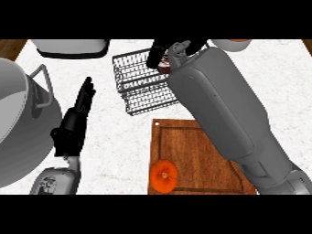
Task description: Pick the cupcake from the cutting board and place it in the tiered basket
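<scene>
Right hand (164, 51) is stretched out over the wire basket (139, 84), fingers curled down around something small and reddish-brown over the basket's back tier, probably the cupcake (165, 67), mostly hidden by fingers and forearm. So the hand reads as closed on it, item just over or touching the upper tier; can't tell if it rests on the wire yet.

Step looks like the placing. To do it well: lower until the base sits flat on the grid, keep it upright, open the fingers only once it's supported, then lift straight up so they don't snag the wires.

Left hand (77, 116) lies on the counter (114, 151) beside the pot (13, 123), fingers straight, holding nothing.

Materials: basket is thin grey wire mesh, tiered, open grid. Board (199, 157) is dark wood, rectangular, grooved border, with an orange round fruit (164, 176) on its near-left corner. Counter is white speckled stone. Pot is big, grey metal, smooth, with a loop handle.
</scene>
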